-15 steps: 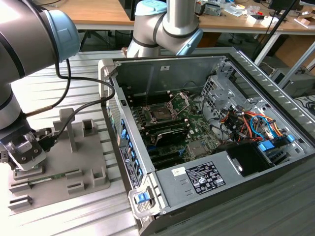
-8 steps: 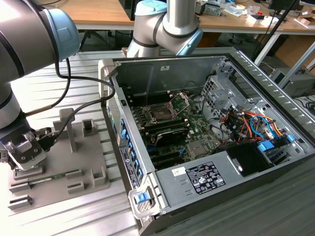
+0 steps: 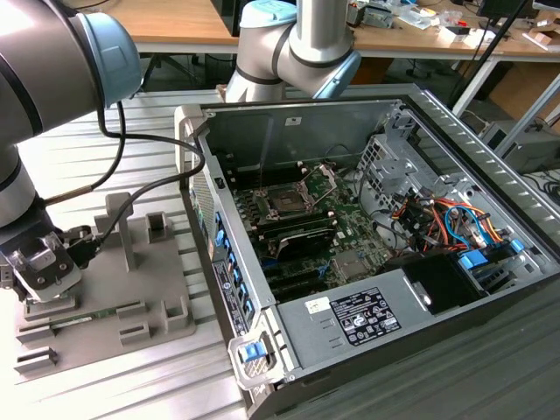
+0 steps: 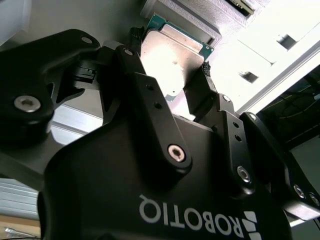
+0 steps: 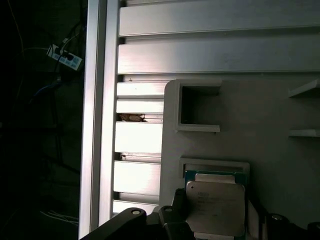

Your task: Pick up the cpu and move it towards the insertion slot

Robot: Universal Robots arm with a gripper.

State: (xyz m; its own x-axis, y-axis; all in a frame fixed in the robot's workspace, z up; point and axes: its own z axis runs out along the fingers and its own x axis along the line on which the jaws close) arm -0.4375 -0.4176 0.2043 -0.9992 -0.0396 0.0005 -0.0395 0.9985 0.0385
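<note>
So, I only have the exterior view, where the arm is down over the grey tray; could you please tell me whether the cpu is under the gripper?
Observer: Yes, in both wrist views the cpu lies right at the gripper.
Operator: Thank you. Which face is up?
Observer: In the first wrist view its pale metal top faces the camera, with a green edge beside it.
Operator: And where on the tray is it?
Observer: Close against a raised rim of the grey tray, near the tray's edge; whether it rests on the tray I cannot tell.
</note>
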